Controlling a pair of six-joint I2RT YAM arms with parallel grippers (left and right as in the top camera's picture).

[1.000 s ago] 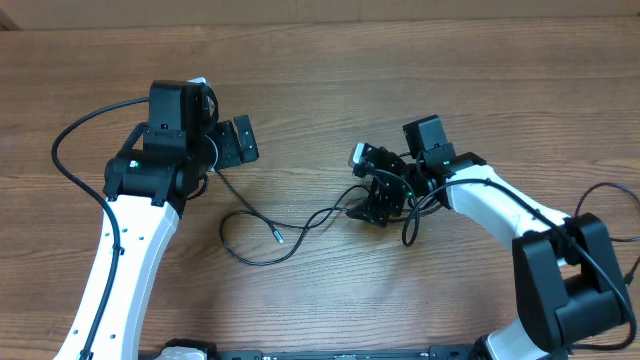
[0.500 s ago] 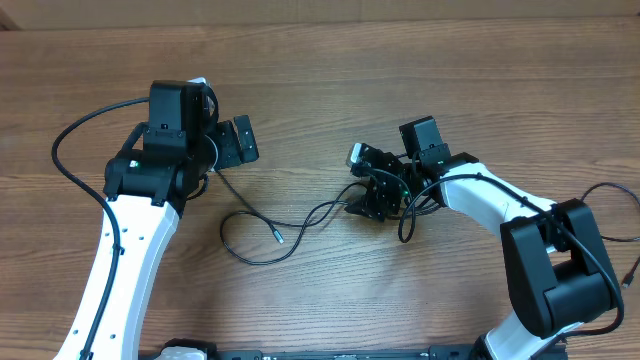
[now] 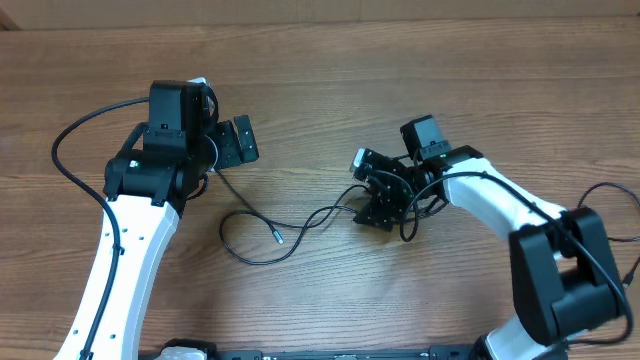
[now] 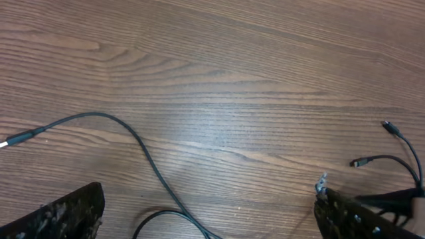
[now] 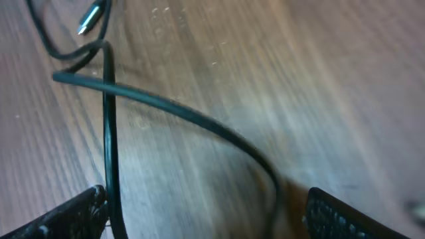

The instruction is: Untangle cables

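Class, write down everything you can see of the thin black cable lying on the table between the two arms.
The cable is thin, black and flexible, rubbery-looking, lying slack on the wooden table. From near the left claw it runs down and curls into an open loop; a small silvery plug tip lies inside it. A stretch snakes right into a bunch under the open right claw; contact cannot be told.

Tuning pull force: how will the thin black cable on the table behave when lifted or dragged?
Probably floppy: the cable lies in loose curves and a loop. Likely light, being so thin. It may slide on the smooth wooden table rather than roll.
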